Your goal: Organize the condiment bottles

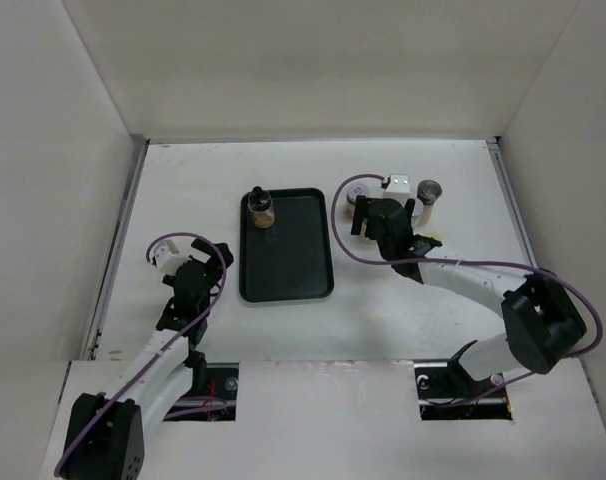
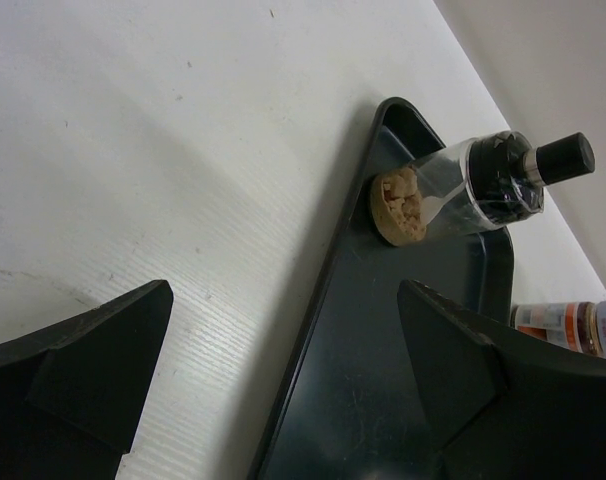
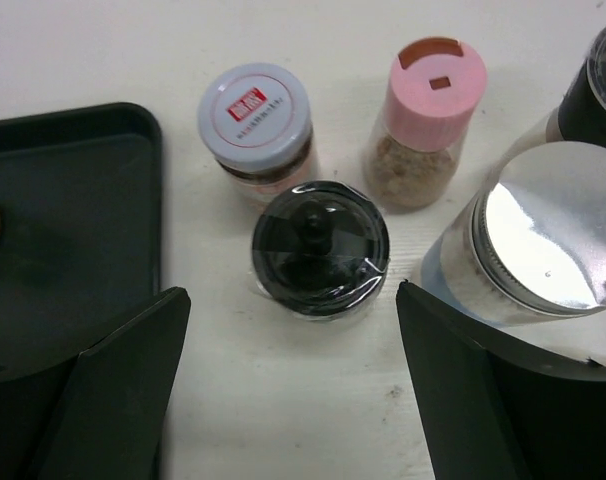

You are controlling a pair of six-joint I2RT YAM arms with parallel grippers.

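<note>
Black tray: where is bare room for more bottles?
Only one black-capped glass bottle stands in the far-left corner of the flat black tray; the rest is bare. Crowded: the jars right of it, under the right gripper.

Light: bright, even, diffuse, from overhead; white table [image 1: 183, 190] and walls [image 1: 303, 60] nearly washed out. Shadows: faint, soft-edged, close under the tray [image 1: 293, 260]. Glare: strong on silver lid [image 3: 548, 235], streaks on wrapped black cap [image 3: 321, 248]. Focus: overhead view slightly soft; wrist views' near fingers [image 3: 103, 400] dark, blurred.
</note>
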